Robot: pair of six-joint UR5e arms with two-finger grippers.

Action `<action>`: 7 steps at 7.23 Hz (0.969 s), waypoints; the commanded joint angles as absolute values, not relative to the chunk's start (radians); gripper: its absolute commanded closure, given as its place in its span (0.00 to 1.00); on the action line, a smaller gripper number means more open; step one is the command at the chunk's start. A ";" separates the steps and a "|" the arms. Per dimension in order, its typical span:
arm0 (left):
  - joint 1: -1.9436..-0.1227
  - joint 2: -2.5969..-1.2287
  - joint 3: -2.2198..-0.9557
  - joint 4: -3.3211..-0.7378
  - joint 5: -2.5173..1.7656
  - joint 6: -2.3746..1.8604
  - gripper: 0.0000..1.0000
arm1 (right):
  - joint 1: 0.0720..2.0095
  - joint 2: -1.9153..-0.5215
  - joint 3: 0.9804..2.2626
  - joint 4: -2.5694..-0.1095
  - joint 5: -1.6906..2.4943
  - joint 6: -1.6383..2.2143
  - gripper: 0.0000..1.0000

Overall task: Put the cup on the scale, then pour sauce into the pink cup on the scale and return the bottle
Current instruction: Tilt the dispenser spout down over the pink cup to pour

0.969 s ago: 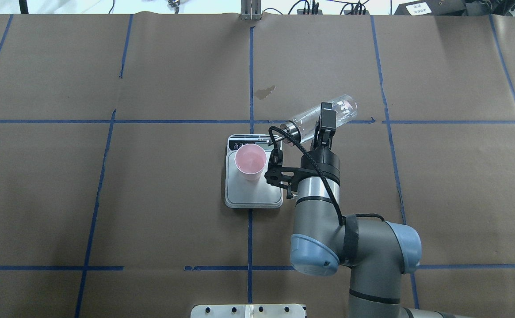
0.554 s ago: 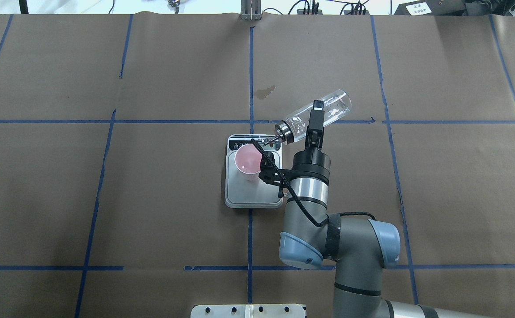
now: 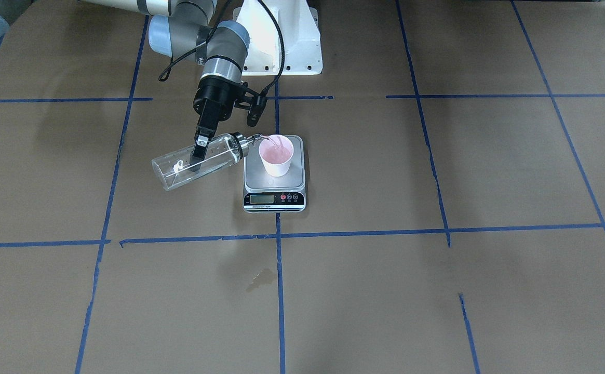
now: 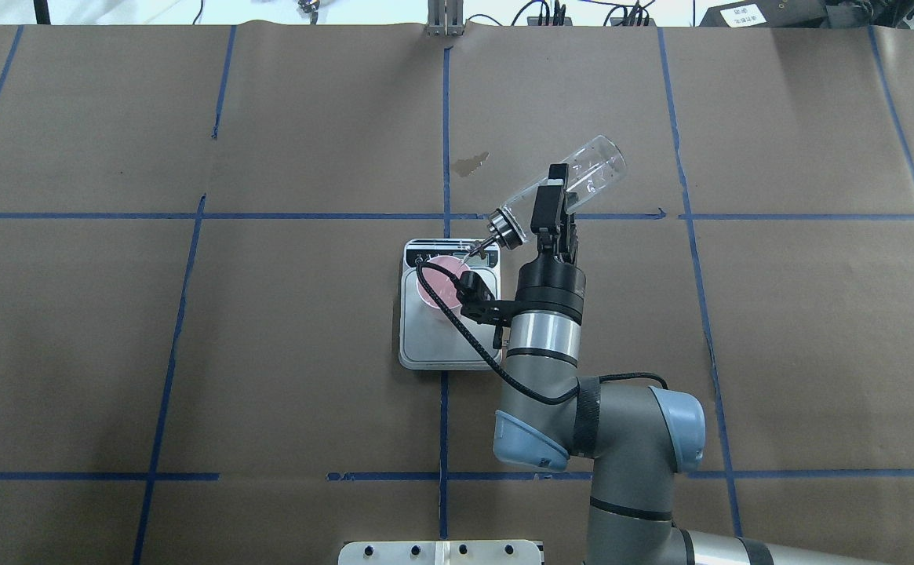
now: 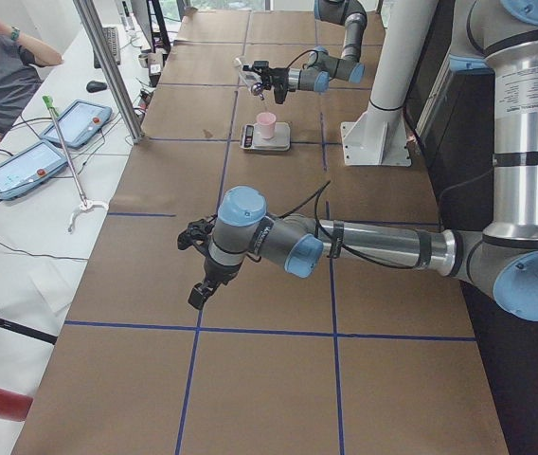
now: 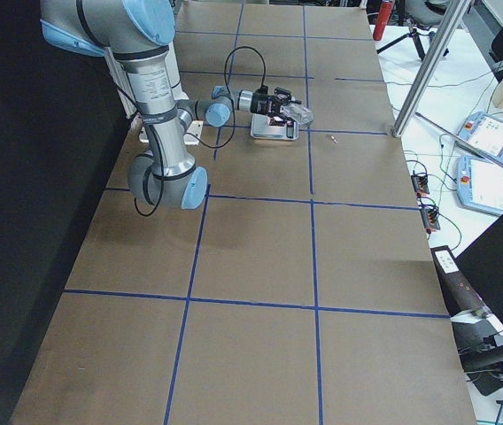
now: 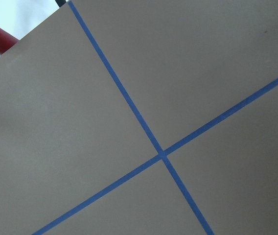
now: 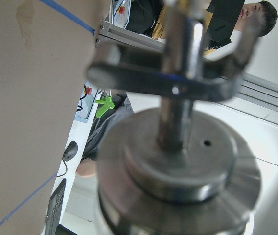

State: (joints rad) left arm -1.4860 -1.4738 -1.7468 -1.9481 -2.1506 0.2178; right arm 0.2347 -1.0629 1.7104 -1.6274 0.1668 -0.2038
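In the front-facing view, the right gripper [image 3: 197, 156] is clamped across the middle of the bottle [image 3: 222, 152], with one black finger lying over the glass. The bottle's long axis slants across the table [image 3: 437, 156]. Its base points to the view's lower left, and its silver spout [image 3: 254, 139] points right, with the tip at the rim of the cup [image 3: 276, 158]. The cup stands upright on the scale [image 3: 258, 181], towards the back of the platform. The scale's display strip faces away from the robot. A thin clear thread of sauce [image 3: 268, 138] seems to arc from the spout into the cup.

From overhead, the same axis lies diagonally. The base is far from the robot and to the right; the spout is nearer and to the left, over the scale's far right corner and aimed at the cup. The wrist's black cable [image 4: 457, 314] hides part of the cup.

In the exterior left view, the left gripper [image 5: 197, 296] hangs over bare brown paper, well apart from the scale. I cannot tell whether its jaws are open or closed.

In the exterior right view, the bottle is small and far off, with its base towards the operators' side.

The left wrist view shows paper, crossing blue tape [image 7: 161, 155] and a red cylinder at the upper left.

In the right wrist view, the blurred metal cap and spout fill the frame, seen end-on along the bottle's axis.
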 commanded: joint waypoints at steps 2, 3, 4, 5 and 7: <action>-1.486 -1.474 -1.746 -1.948 -2.152 0.218 0.00 | 0.236 -1.065 1.710 -1.626 0.138 -0.244 1.00; -1.485 -1.476 -1.746 -1.948 -2.151 0.218 0.00 | 0.235 -1.065 1.709 -1.626 0.138 -0.244 1.00; -1.485 -1.476 -1.749 -1.948 -2.152 0.218 0.00 | 0.236 -1.065 1.709 -1.620 0.143 -0.235 1.00; -1.485 -1.477 -1.750 -1.948 -2.152 0.218 0.00 | 0.236 -1.072 1.709 -1.617 0.152 -0.213 1.00; -1.485 -1.479 -1.753 -1.947 -2.152 0.216 0.00 | 0.230 -1.083 1.709 -1.585 0.228 -0.050 1.00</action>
State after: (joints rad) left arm -1.4853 -1.4775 -1.7533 -1.9471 -2.1521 0.2168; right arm 0.2338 -1.0762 1.7089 -1.6077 0.1831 -0.1452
